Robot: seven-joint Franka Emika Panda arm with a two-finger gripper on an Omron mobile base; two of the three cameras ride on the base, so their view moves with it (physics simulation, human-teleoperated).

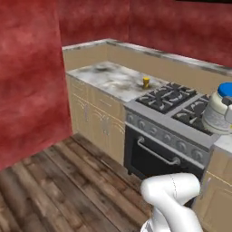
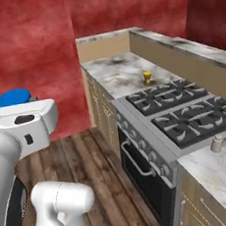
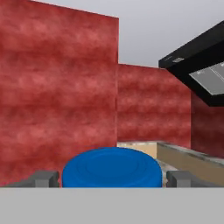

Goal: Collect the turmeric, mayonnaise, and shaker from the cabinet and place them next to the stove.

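mayonnaise (image 1: 219,113) between fingers (image 3: 43,178), turmeric (image 2: 147,77) on counter (image 2: 123,74)

My mayonnaise (image 1: 219,112) jar looks smooth white with a glossy blue lid; the counter (image 2: 123,72) is mottled marble, the stove (image 2: 184,111) grates matt black.

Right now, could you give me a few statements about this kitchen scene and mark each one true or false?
1. The turmeric stands on the marble counter beside the stove. True.
2. The gripper holds the mayonnaise, blue lid between its fingers. True.
3. The mayonnaise already rests on the counter. False: it is held up in the air by the gripper.
4. A pot sits on the stove's burners. False: the grates are bare.
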